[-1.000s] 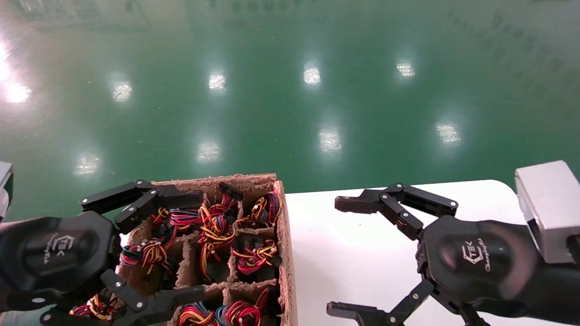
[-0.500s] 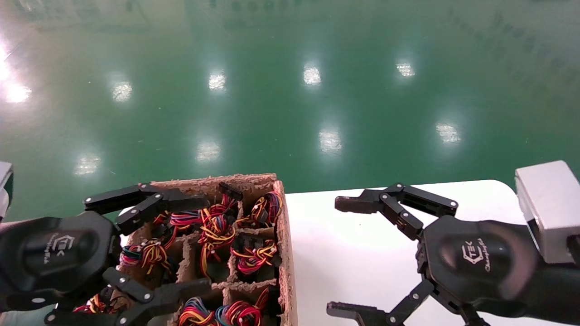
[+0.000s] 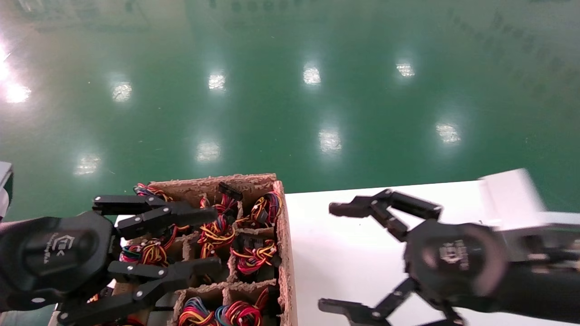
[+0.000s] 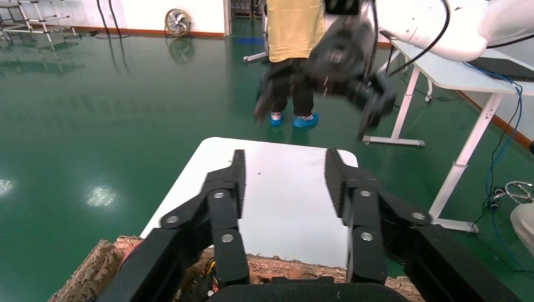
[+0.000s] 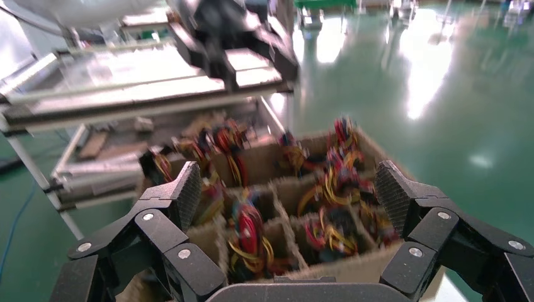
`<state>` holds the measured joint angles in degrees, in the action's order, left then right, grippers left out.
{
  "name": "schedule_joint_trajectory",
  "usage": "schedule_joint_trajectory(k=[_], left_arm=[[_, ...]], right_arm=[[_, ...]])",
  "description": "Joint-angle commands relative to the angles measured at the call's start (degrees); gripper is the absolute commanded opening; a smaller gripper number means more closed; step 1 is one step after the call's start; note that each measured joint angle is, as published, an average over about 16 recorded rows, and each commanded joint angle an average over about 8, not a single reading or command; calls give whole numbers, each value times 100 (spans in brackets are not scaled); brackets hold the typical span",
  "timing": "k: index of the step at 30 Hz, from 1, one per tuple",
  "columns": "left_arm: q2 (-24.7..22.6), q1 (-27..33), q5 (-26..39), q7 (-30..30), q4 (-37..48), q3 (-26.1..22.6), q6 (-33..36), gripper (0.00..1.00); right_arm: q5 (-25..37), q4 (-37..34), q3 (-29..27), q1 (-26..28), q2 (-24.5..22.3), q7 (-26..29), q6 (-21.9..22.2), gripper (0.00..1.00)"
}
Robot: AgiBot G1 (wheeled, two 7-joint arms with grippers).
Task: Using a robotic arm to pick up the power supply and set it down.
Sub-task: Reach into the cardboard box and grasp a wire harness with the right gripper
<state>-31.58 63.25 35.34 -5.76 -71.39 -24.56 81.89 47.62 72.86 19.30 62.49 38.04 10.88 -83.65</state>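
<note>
1. Left hand [image 3: 181,242] is hovering over the near-left part of the carton [image 3: 284,253], its fingers spread apart and grasping nothing; the upper finger is lying across the back cells and the lower one across the front cells.
2. Right hand [image 3: 340,258] is hanging over the white desk [image 3: 335,235], well apart from the carton, fingers wide and empty, blurred as if in motion.
3. Carton of brown pulp is sitting at the desk's left end, split into compartments, each one stuffed with wire bundles [image 3: 217,231] in red, yellow, orange and black.
4. Power supply bodies are not showing plainly in any view; only the wires trailing out of the cells and parts of dark bodies under some of them are visible, so I am judging that the dark boxes are sitting upright beneath them.
5. Judging by position, the left hand is the nearer one: the cells lie directly under and just ahead of it, but the coming move is likely calling for the right hand to go to the carton, with the left fingers closing on nothing above the cells.
</note>
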Motion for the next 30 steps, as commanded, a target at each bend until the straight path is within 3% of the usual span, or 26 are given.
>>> schedule_joint_trajectory(k=[1,7,9,15,17,30], left_arm=[[0,0,0,0,0,0,0,0],[0,0,0,0,0,0,0,0],[0,0,0,0,0,0,0,0],[0,0,0,0,0,0,0,0],[0,0,0,0,0,0,0,0],[0,0,0,0,0,0,0,0]], right_arm=[[161,-4,78,26,70,14,82,100],[705,-239,490,131,585,-43,129,100],[856,-370,622,184,767,-71,102,92],[1152,-805,924,353,1244,-164,-23,20],[1224,-935,999,397,1381,-206,-52,3],[1536,-1614,1277,605,1868,-434,-181,0]])
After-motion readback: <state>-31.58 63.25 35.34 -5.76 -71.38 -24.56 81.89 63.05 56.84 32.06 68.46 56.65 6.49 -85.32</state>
